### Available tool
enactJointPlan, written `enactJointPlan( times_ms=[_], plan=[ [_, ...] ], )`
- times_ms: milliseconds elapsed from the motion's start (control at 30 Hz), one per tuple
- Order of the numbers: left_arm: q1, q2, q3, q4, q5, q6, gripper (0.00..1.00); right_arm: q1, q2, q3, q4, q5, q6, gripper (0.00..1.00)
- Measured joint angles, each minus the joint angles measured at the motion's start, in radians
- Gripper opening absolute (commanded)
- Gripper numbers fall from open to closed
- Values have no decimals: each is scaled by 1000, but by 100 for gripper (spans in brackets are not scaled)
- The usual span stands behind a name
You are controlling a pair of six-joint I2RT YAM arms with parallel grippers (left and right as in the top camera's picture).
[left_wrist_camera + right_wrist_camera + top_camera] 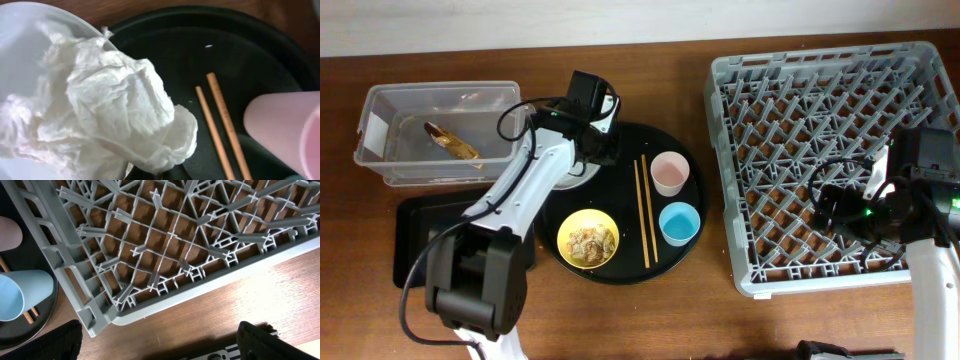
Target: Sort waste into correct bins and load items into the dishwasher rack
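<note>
My left gripper (590, 150) is over the pale plate (20, 50) at the back of the round black tray (620, 265), shut on the crumpled white tissue (110, 100), which covers much of the left half of the left wrist view. The wooden chopsticks (642, 210), pink cup (670, 172) and blue cup (678, 222) sit on the tray, beside a yellow bowl (565, 222) holding food scraps (588, 242). The brown-yellow peel (450, 140) lies in the clear tub (380, 110). My right gripper (160, 340) is open and empty, over the front of the grey rack (730, 170).
The shallow black rectangular tray (415, 240) lies at the front left, partly hidden under my left arm. The chopsticks (220, 125) and pink cup (285, 130) are close to the right of the tissue. The rack's front corner (95, 320) is next to the blue cup (20, 295).
</note>
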Motion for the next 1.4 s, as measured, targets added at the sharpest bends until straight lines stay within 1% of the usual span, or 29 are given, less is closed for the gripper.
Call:
enactJointPlan(
  times_ms=[133,167,200,367,400,433,600,667,800,867,933,1000,1033,1067,1133,1233,1300,1333,1367,1400],
  plan=[
    [-26,0,0,-7,50,0,1,0,0,0,0,0,1,99],
    [-30,0,0,-19,65,0,2,0,0,0,0,0,0,99],
    [-31,0,0,-26,76,0,15,0,0,0,0,0,0,99],
    [-31,0,0,-67,109,-1,15,0,0,0,0,0,0,98],
    [-31,0,0,-76,109,0,3,0,0,0,0,0,0,99],
    [-31,0,0,-83,110,-1,0,0,0,0,0,0,0,99],
    [-20,0,3,-86,112,0,0,0,0,0,0,0,0,99],
    [31,-12,19,-85,111,0,0,0,0,0,0,0,0,99],
    [241,-154,65,-11,62,0,0,0,0,0,0,0,0,99],
    [348,-176,71,50,56,0,0,0,0,0,0,0,0,99],
    [430,-176,71,69,55,0,1,0,0,0,0,0,0,99],
    [484,-176,71,72,55,0,6,0,0,0,1,0,1,99],
    [505,-176,71,72,55,0,17,0,0,0,0,0,0,99],
    [509,-173,71,70,55,0,37,0,0,0,0,0,1,99],
    [507,-127,71,59,55,-1,49,0,0,0,1,0,0,99],
    [507,-46,71,49,55,-1,49,0,0,0,0,0,0,99],
    [507,-45,71,49,56,-1,37,0,0,0,1,0,0,99],
    [507,-45,71,49,56,0,21,0,0,0,0,0,0,98],
    [504,-45,71,48,56,0,15,0,0,0,1,0,0,98],
    [497,-43,71,45,56,0,14,0,0,0,0,0,0,99]
  ],
)
